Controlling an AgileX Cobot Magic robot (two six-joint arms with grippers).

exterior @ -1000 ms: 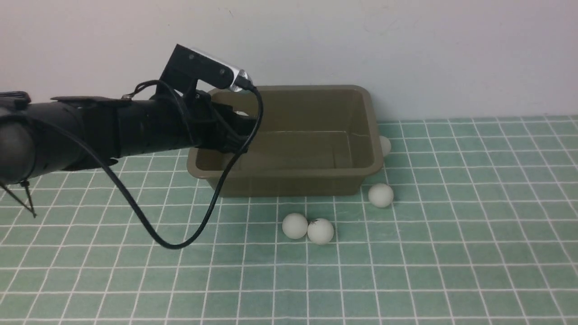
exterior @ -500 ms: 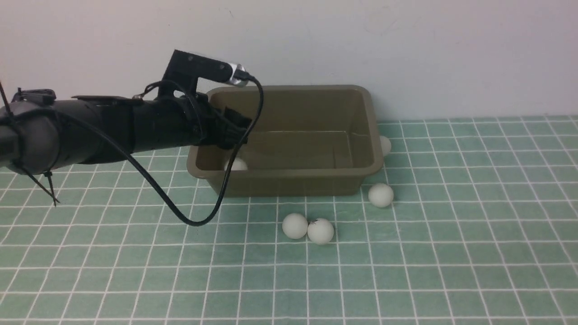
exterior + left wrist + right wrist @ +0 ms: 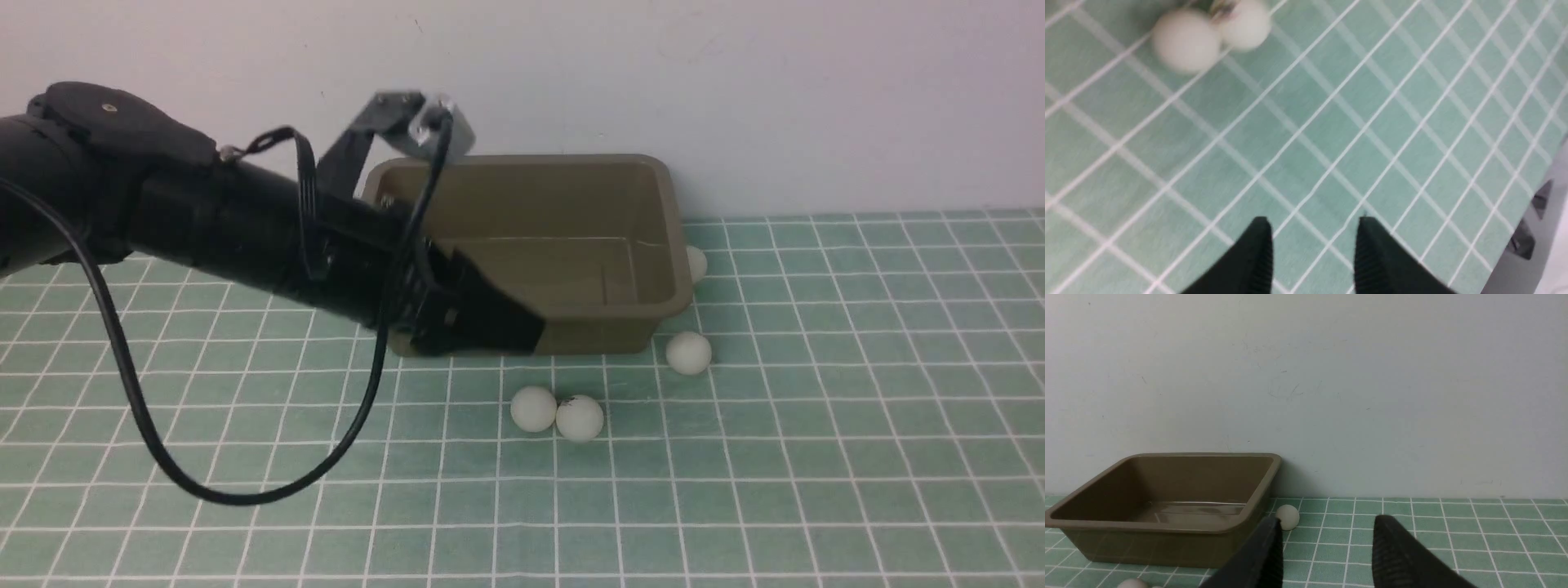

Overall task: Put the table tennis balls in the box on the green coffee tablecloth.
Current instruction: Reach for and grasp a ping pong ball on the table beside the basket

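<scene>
The olive-brown box stands at the back of the green coffee tablecloth, against the wall. Two white table tennis balls lie touching each other in front of it. A third ball rests off its front right corner. Another ball sits behind its right wall. My left gripper hangs before the box's front wall, open and empty, with the pair of balls just beyond it. My right gripper is open with nothing between its fingers.
A plain white wall runs directly behind the box. My left arm and its looping black cable cover the box's left part and the cloth beside it. The cloth's edge and a grey frame show in the left wrist view.
My left arm has moved level from above the box to its front wall. A ball seen inside the box half a second ago is now hidden behind the arm.
</scene>
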